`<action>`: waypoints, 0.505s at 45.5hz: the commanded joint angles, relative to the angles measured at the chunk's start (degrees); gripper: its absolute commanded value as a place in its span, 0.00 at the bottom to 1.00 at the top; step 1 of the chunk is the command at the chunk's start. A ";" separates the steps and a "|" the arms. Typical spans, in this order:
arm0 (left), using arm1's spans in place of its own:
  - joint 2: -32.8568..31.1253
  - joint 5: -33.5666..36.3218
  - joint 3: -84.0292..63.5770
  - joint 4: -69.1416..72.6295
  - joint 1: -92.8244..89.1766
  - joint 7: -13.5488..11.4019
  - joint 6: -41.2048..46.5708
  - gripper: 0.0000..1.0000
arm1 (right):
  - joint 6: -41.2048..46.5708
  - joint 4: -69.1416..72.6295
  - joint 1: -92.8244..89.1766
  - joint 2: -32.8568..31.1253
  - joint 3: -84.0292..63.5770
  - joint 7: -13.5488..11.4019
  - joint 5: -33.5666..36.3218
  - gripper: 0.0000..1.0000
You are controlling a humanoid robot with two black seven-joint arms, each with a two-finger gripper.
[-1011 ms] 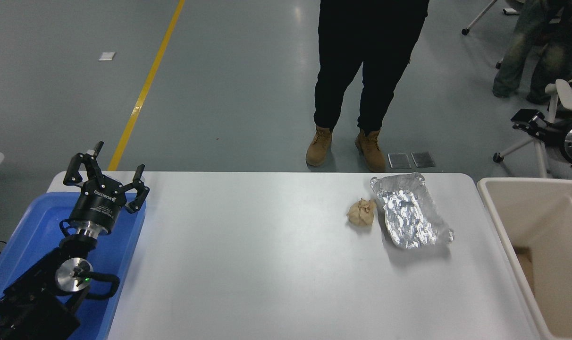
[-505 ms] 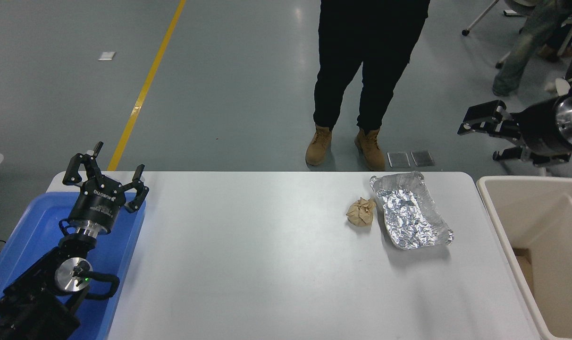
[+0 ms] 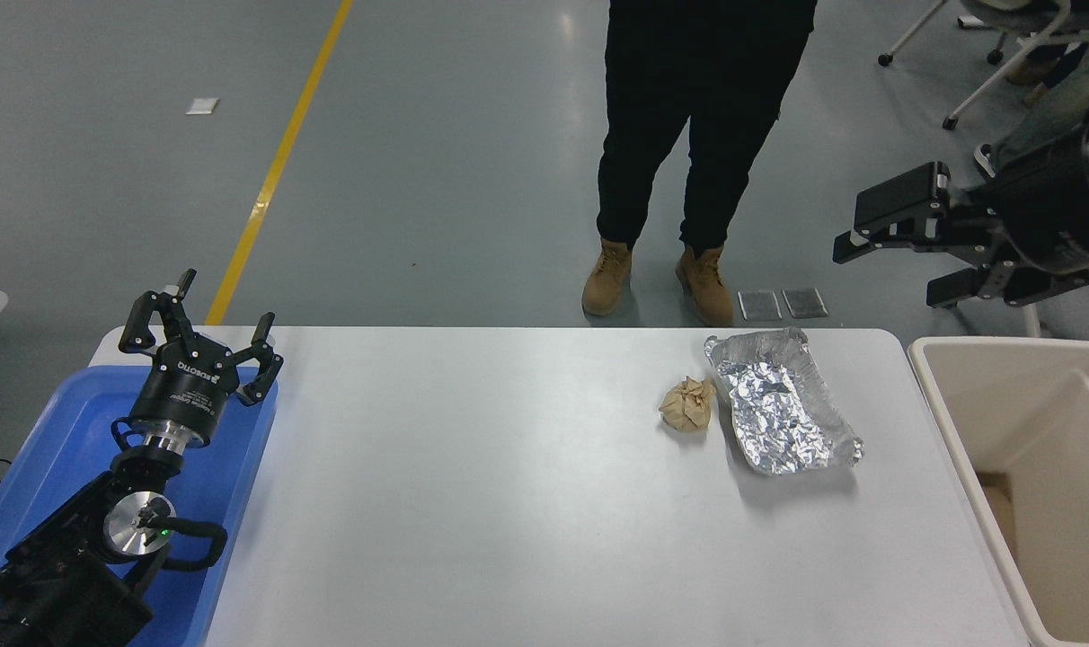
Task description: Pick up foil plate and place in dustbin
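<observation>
Foil plate first, because nothing has yet been done to it: judged from how things lie, the task is at its very start. The right hand [image 3: 890, 256], a black two-fingered gripper on a black arm entering from the right edge, hangs in the air beyond the far right corner of the counter, its fingers spread apart with nothing between them, and well apart from the plate. Inward from it, the shiny silver, crinkled aluminium-foil plate [image 3: 783, 411], oblong with rounded corners and a shallow raised rim, lies flat on the white counter [image 3: 473, 503] near its far right corner, untouched. Just beside the plate's left rim sits a small crumpled brown paper ball [image 3: 686, 403], close enough that I cannot tell whether the two touch. To the plate's right, past the counter's edge, stands the large beige plastic dustbin [image 3: 953, 431] with its thick rounded rim and deep walls; no foil shows inside it. At the lower left, the left hand [image 3: 201, 346] is parked over a flat blue plastic tray [image 3: 41, 449], its black fingers open and empty. A person in dark trousers and tan boots [image 3: 652, 279] stands at the far side. Everything is left to do: reach the plate, grip its thin rim without catching the paper ball, lift it, carry it rightward and release it over the bin.
</observation>
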 commanded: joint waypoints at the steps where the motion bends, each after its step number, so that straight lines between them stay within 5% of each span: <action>1: -0.05 0.00 0.09 -0.04 0.00 0.08 -0.01 0.98 | 1.48 -0.44 -1.46 1.76 -0.25 -0.06 0.69 1.00; 23: -0.05 0.00 0.00 0.05 0.00 0.08 -0.01 0.98 | -6.42 -20.38 -29.41 4.39 3.97 0.03 -0.97 1.00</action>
